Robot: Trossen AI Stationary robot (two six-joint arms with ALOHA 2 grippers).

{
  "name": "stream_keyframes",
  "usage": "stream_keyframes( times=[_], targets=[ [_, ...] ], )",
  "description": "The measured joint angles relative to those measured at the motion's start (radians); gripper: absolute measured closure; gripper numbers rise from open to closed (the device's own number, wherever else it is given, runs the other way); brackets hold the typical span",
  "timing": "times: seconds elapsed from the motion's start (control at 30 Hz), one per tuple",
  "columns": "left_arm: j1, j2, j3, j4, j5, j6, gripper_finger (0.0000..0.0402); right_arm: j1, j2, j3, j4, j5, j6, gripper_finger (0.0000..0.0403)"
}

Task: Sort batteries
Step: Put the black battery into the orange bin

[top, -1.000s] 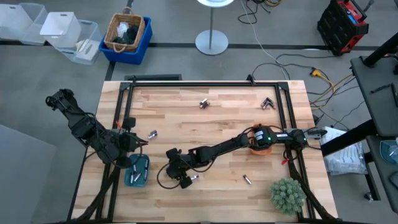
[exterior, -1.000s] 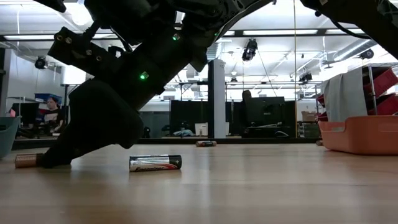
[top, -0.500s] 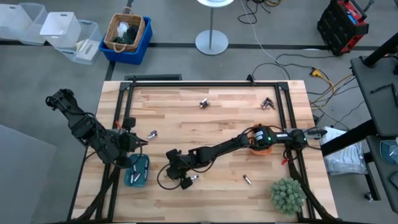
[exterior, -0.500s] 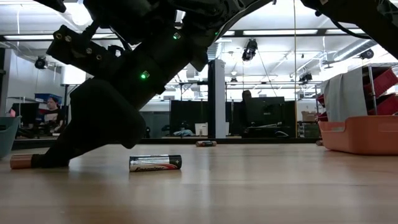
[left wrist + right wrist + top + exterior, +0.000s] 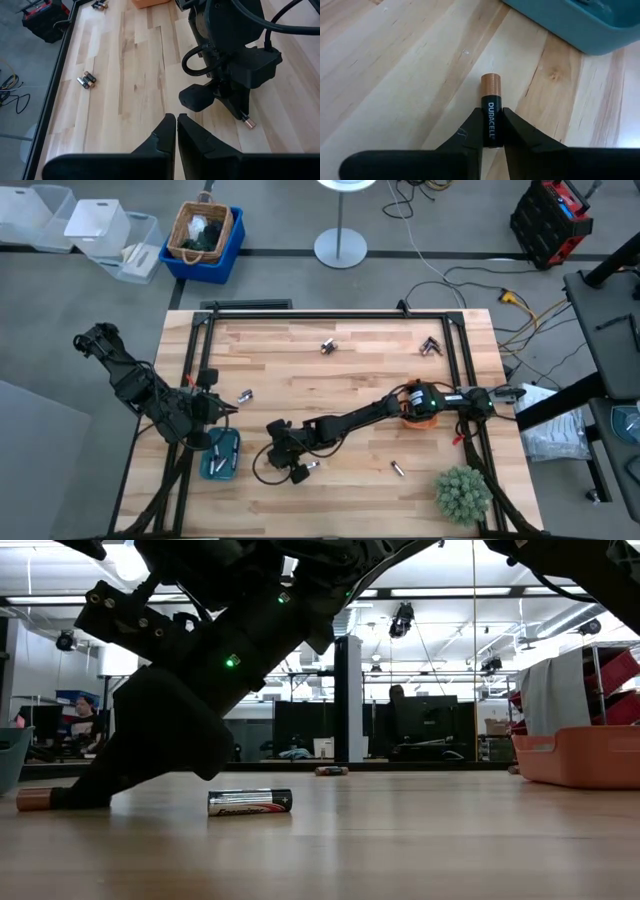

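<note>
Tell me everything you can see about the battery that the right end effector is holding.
The Duracell battery is a small cylinder with a black body, white lettering and a copper-coloured end. It lies flat on the light wooden table, clamped between the two dark fingers of the right end effector; its copper end sticks out past them. It is near the table's front edge, close to the teal tray but not touching it.

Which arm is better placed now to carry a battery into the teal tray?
Right. The right hand is shut on a Duracell battery lying on the table, close to the teal tray. The left hand is shut and holds nothing.
</note>
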Motion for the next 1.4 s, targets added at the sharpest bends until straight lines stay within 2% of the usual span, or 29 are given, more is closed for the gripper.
stream_keyframes(
  times=[0.23, 0.53, 0.8, 1.03, 1.4],
  targets=[
    [0.0, 0.0, 0.0, 0.0, 0.0, 0.007, 0.0402, -0.002, 0.0, 0.032, -0.024, 0.006, -0.012, 0.0363],
    [0.0, 0.0, -0.001, 0.0, -0.002, 0.03, 0.0402, -0.012, -0.017, 0.099, -0.159, 0.006, 0.018, 0.0364],
    [0.0, 0.003, -0.001, 0.0, -0.003, 0.033, 0.0402, -0.017, -0.088, 0.164, -0.425, 0.015, 0.068, 0.0365],
    [0.0, 0.012, -0.001, 0.007, 0.006, 0.03, 0.0402, -0.016, -0.142, 0.197, -0.763, 0.108, 0.142, 0.0365],
    [0.0, 0.046, -0.001, 0.039, 0.006, 0.03, 0.0402, -0.019, -0.161, 0.196, -1.195, 0.183, 0.282, 0.0365]
  ],
)
